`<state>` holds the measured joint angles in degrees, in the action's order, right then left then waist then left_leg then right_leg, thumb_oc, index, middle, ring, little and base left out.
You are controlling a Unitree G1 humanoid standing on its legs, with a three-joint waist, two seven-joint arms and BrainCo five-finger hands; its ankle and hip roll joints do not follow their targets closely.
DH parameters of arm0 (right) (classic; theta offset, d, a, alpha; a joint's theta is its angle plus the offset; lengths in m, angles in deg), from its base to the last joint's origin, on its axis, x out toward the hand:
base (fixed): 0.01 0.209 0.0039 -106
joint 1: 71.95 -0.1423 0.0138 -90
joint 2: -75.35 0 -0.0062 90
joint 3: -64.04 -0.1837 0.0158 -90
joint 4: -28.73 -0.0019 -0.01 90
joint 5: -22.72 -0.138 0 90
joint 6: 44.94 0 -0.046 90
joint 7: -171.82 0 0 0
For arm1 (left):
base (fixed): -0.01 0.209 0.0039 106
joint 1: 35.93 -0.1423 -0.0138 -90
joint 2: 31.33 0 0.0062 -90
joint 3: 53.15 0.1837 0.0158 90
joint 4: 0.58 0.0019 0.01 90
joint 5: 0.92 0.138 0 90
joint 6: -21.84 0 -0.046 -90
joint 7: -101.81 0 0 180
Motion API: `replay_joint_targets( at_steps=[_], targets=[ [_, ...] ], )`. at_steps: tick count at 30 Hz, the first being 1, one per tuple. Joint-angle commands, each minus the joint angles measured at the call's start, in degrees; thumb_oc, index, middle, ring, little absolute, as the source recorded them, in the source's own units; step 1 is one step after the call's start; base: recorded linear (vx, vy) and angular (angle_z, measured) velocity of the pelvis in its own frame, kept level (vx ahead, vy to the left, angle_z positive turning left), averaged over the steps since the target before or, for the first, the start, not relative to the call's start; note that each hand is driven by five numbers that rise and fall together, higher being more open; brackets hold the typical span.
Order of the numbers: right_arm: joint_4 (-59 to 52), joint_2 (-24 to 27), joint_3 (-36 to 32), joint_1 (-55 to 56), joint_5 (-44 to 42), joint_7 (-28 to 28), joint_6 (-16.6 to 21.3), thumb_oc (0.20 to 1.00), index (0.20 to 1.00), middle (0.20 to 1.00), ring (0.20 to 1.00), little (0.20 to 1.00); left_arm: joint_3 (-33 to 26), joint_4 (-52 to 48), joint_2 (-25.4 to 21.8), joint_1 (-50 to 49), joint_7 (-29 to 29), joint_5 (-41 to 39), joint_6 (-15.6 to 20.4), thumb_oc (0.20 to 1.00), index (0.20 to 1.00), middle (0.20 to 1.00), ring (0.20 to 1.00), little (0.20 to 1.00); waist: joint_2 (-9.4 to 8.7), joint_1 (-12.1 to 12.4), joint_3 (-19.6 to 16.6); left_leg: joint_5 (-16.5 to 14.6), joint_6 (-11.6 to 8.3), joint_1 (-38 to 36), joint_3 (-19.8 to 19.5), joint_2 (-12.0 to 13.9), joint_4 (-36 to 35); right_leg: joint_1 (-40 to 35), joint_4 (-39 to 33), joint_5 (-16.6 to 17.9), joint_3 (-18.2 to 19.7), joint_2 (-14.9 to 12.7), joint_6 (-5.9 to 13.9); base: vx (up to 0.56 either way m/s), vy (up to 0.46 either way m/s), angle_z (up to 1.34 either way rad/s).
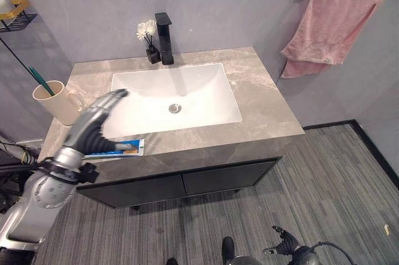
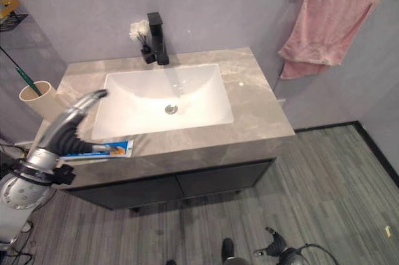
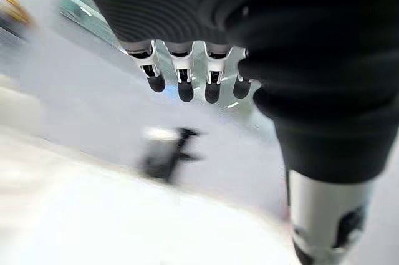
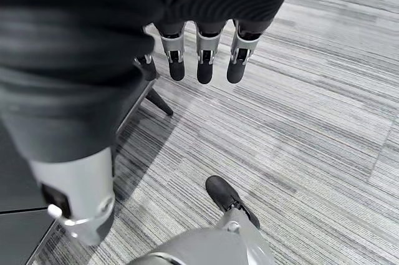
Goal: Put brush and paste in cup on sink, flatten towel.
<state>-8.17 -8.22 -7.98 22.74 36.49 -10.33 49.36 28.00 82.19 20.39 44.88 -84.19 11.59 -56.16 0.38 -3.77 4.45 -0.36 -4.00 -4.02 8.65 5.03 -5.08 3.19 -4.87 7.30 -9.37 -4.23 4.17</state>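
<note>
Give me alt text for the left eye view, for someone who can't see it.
The robot's left hand, fingers straight, hovers over a blue toothpaste tube lying on the grey marble counter. A beige cup holds a green toothbrush; a pink towel hangs bunched on a wall rail.

Toothpaste tube [image 1: 118,148]: left part hidden under the left hand [image 1: 93,125], right end showing on the near counter edge. Toothbrush [image 1: 41,81]: green handle stands in the cup [image 1: 55,101]; its lower end is hidden inside, head not readable. Cup: partly hidden by the left hand in the right eye view. Pink towel [image 1: 333,25]: folds bunched, far side hidden against the wall. Right hand [image 1: 285,244]: low near the floor, too small there to read. Faucet [image 3: 167,153]: blurred in the left wrist view.
</note>
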Motion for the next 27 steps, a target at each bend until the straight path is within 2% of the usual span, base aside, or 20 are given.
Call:
replay_joint_targets(
  at_steps=[1, 3, 8, 13, 23, 27],
  targets=[
    [0.22, -0.22, 0.24, -1.94, -0.28, 0.32, 0.63, 1.000, 1.000, 1.000, 1.000, 1.000, -3.42, -0.05, -2.27, -0.34, -2.68, 1.10, 0.86, 1.000, 1.000, 1.000, 1.000, 1.000, -2.52, 0.77, -1.01, -0.09, -2.15, -2.07, 1.36, 1.86, 0.08, 2.33, -0.13, 7.33, 1.34, -6.15, 7.99, 0.02, 0.007, -0.12],
    [0.26, 0.40, -0.84, -0.98, -0.37, 0.67, 0.66, 1.000, 1.000, 1.000, 1.000, 1.000, -5.47, 4.67, -4.29, -1.58, -2.53, 1.81, 0.33, 1.000, 1.000, 1.000, 1.000, 1.000, -2.25, 0.75, -0.96, 0.01, -2.21, -2.03, 1.77, 1.97, 0.08, 2.57, -0.13, 7.54, 1.45, -6.15, 8.02, 0.02, 0.009, -0.13],
    [1.25, 0.54, -1.02, -0.87, 0.02, 0.87, 0.72, 1.000, 1.000, 1.000, 1.000, 1.000, -6.00, 9.81, -4.90, -2.13, -2.68, 1.86, -0.22, 1.000, 1.000, 1.000, 1.000, 1.000, -2.24, 0.60, -0.97, 0.02, -2.22, -1.85, 2.22, 1.94, 0.08, 3.05, -0.13, 7.78, 1.80, -6.17, 8.13, 0.00, 0.006, -0.04],
    [0.31, 1.00, -0.97, -0.43, 0.48, 1.34, 0.76, 1.000, 1.000, 1.000, 1.000, 1.000, -5.59, 14.65, -3.85, -1.05, -3.31, 1.36, -1.04, 1.000, 1.000, 1.000, 1.000, 1.000, -2.52, 0.31, -0.79, -0.06, -2.15, -1.62, 2.71, 1.82, 0.08, 3.62, -0.13, 7.96, 2.29, -6.15, 8.25, 0.00, 0.000, 0.00],
    [0.32, 1.58, -1.58, 0.03, 0.98, 1.42, 0.43, 1.000, 1.000, 1.000, 1.000, 1.000, -5.10, 16.73, -3.28, -0.49, -2.47, 1.35, -1.85, 1.000, 1.000, 1.000, 1.000, 1.000, -3.03, 0.00, -0.41, -0.15, -2.10, -1.18, 3.40, 1.85, 0.08, 4.74, -0.13, 8.29, 2.76, -6.02, 8.43, 0.00, 0.003, -0.02],
    [-0.23, 1.89, -1.61, 0.32, 1.27, 1.46, 0.46, 1.000, 1.000, 1.000, 1.000, 1.000, -3.89, 19.29, -1.68, 0.51, -2.94, 1.55, -2.32, 1.000, 1.000, 1.000, 1.000, 1.000, -3.36, -0.08, -0.14, -0.14, -2.15, -1.05, 3.67, 2.00, 0.08, 5.05, -0.13, 8.17, 3.04, -5.97, 8.40, 0.00, 0.006, -0.09]
  ],
)
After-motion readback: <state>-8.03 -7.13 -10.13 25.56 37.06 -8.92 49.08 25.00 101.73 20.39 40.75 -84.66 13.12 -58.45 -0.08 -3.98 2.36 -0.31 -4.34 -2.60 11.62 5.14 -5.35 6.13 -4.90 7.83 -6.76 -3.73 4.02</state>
